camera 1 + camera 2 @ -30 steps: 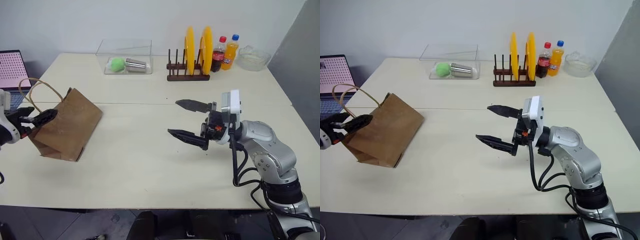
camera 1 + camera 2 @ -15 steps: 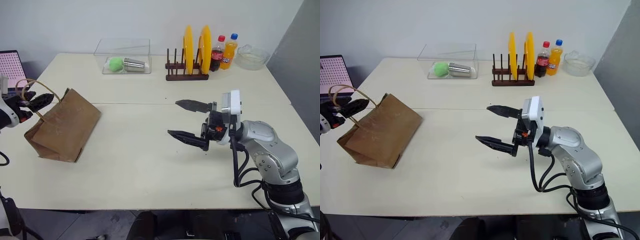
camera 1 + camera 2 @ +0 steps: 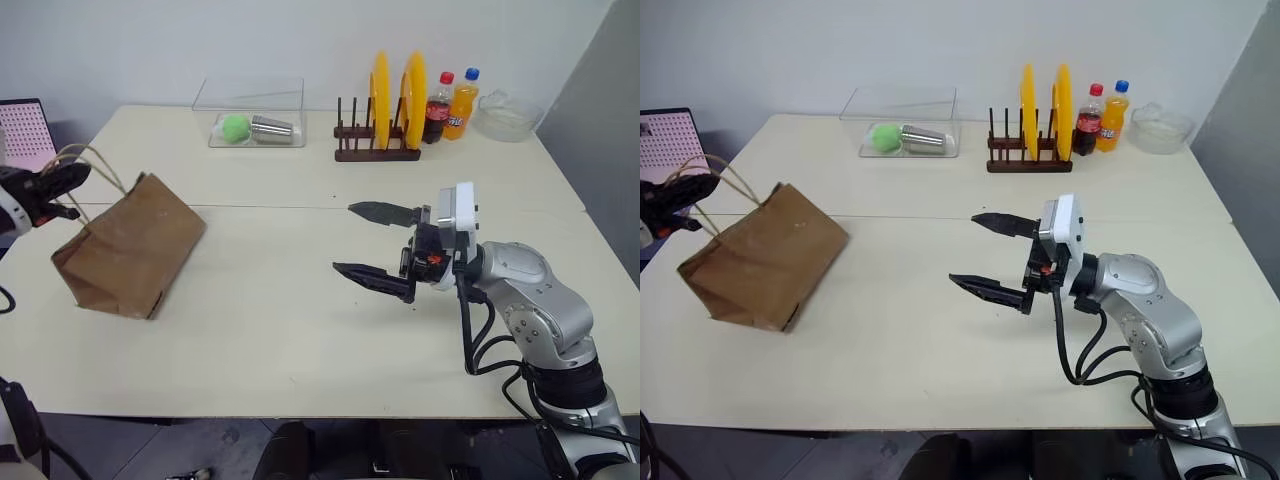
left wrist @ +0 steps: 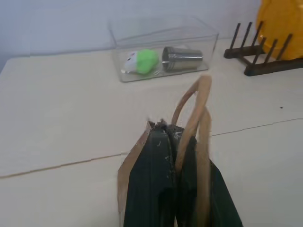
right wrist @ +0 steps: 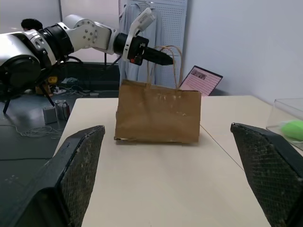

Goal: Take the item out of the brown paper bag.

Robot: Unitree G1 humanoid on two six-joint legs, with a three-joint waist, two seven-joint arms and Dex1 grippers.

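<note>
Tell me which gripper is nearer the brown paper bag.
Left. The left gripper is shut on the handles at the brown paper bag's top; the right gripper hangs open over the table, well clear.

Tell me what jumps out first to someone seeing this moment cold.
The creased tan kraft paper bag leans near the table's left edge, its looped cord handles pinched in the left claw. Mid-table, the right claw hangs wide open, pointing at the bag. Along the far edge, two bright yellow plates stand upright in a dark wooden rack.
</note>
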